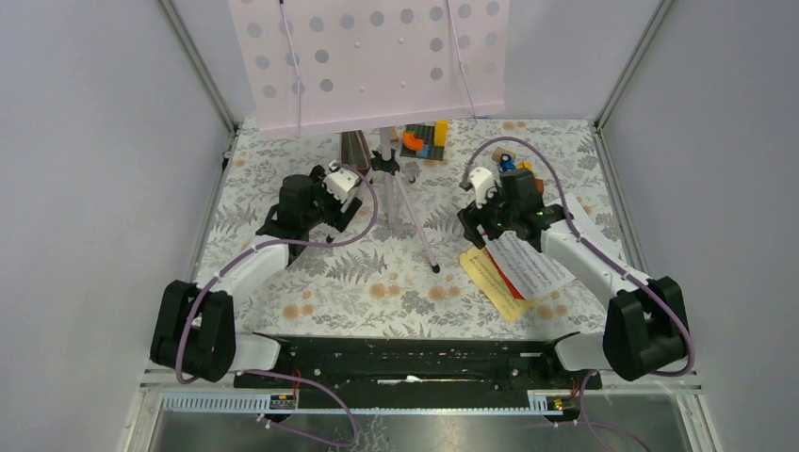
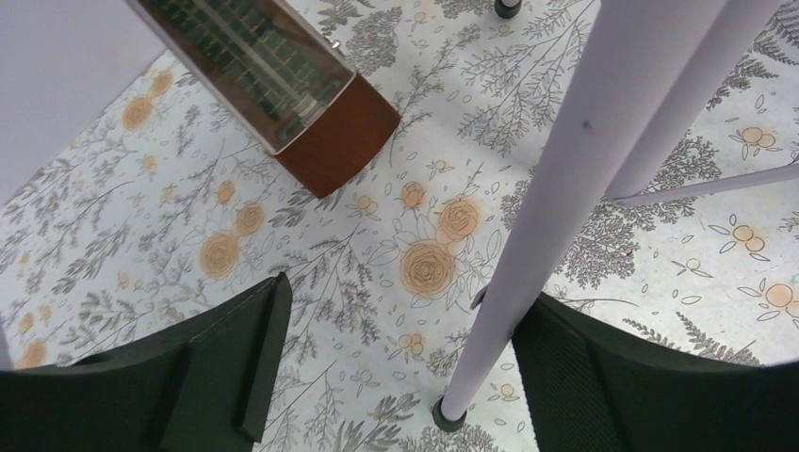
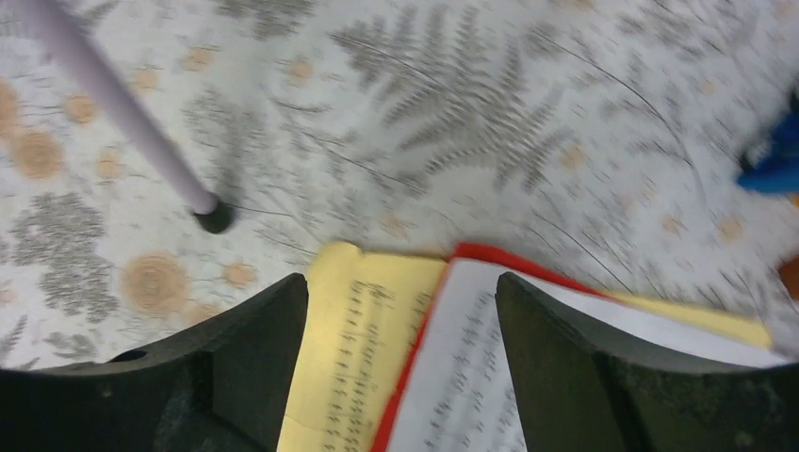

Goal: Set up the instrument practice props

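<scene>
I have the left gripper [image 2: 400, 320] released around a tripod leg [image 2: 565, 169], having just let go of it, and the right gripper [image 3: 400, 292] released above the pages [image 3: 452, 377], ready to grab.

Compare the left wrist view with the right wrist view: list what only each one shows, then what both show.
Only the left wrist view: a brown box with a clear front, resting on the cloth.
Only the right wrist view: the yellow page, red page and white page, overlapping on the table below the right gripper, plus a blue object at the edge.
Both: the flowered tablecloth, a lilac tripod leg with a black foot, and open fingers; the left gripper holds nothing either.
</scene>
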Robot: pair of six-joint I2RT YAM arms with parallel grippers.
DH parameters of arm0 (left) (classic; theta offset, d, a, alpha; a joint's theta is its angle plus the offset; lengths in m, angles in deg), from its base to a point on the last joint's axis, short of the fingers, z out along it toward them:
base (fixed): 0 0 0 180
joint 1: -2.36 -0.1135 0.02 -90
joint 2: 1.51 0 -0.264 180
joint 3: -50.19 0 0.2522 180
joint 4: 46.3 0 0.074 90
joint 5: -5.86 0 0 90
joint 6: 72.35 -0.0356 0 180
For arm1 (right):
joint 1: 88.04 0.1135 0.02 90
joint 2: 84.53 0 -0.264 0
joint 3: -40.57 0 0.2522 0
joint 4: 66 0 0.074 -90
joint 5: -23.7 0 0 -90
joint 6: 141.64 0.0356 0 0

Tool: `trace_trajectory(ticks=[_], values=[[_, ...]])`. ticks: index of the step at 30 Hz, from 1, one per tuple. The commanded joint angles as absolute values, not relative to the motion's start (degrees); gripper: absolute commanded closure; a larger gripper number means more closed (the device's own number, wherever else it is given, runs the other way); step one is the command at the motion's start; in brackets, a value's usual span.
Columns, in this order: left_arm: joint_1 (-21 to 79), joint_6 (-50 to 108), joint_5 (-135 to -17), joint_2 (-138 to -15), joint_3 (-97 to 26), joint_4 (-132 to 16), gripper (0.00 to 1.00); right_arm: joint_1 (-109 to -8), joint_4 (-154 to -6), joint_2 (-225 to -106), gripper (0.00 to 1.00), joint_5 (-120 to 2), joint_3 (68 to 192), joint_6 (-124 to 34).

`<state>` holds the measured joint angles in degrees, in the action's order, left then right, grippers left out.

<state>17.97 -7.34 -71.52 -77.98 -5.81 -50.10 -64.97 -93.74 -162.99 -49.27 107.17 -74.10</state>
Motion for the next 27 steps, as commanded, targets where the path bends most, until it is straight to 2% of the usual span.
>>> trace_trajectory(ticks=[1,3,12,18,27], values=[[16.77,-8.15,-72.49,-70.34,-6.42,-51.72,0.04,-73.67,-98.08,-159.33,0.20,-53.75,107.41,-74.05],[16.77,-8.10,-70.61,-67.43,-7.79,-58.96,0.01,-78.67,-100.21,-159.50,0.20,-55.06,108.18,-73.88],[18.78,-9.61,-60.60,-57.31,-13.94,-89.88,0.01,-101.99,-106.00,-163.72,0.20,-52.23,111.30,-75.83],[33.69,-11.73,-67.29,-57.19,-15.89,-99.92,0.02,-111.29,-107.63,-166.74,0.21,-50.09,113.08,-78.62],[51.42,-15.24,-67.60,-63.13,-17.64,-104.13,0.03,-120.26,-108.44,-173.02,0.24,-47.87,115.84,-81.94]])
